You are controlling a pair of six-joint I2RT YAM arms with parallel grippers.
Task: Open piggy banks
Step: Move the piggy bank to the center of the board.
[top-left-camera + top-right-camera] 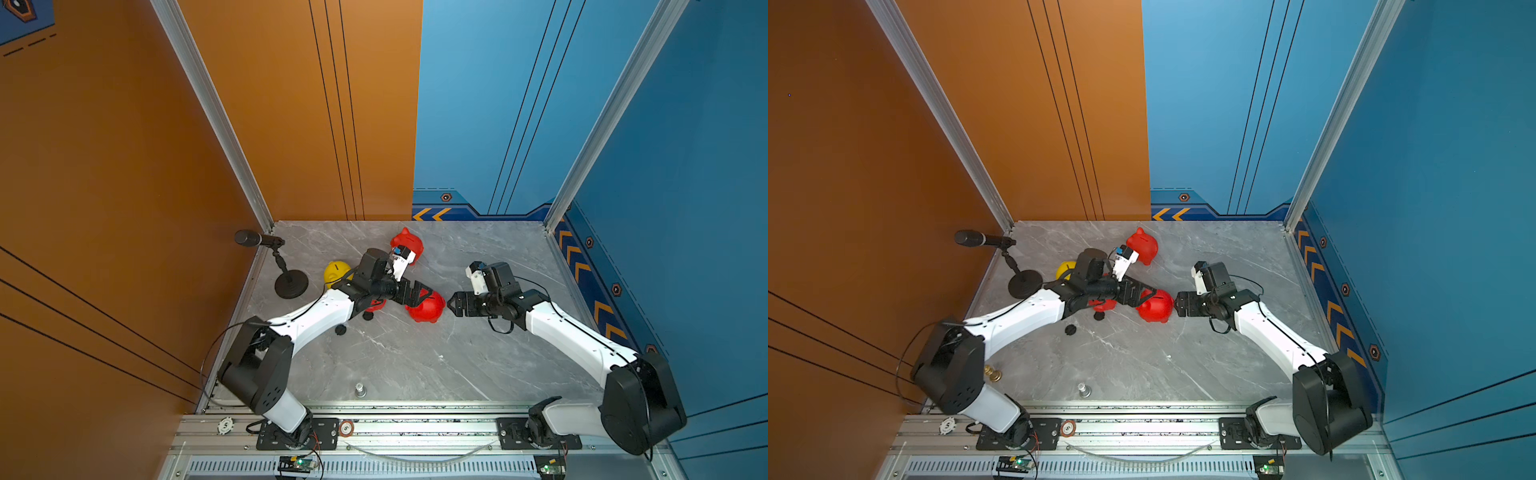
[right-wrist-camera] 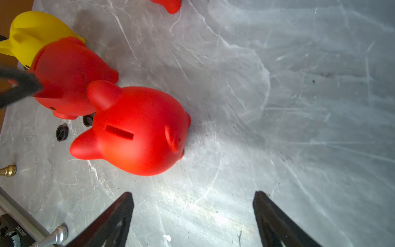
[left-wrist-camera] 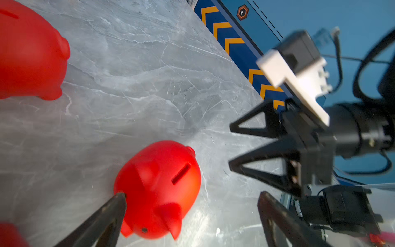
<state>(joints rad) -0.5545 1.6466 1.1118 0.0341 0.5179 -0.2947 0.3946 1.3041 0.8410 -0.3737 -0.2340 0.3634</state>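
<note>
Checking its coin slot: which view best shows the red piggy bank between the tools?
Right wrist: the red piggy bank is whole and unobstructed. Left wrist: a finger overlaps it. Both top views: it is small, partly under the left tool.

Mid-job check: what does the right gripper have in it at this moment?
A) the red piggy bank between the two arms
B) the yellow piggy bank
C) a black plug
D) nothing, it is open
D: in the right wrist view the right gripper is spread wide with only bare table between its fingers, and the red piggy bank stands just ahead, untouched.
</note>
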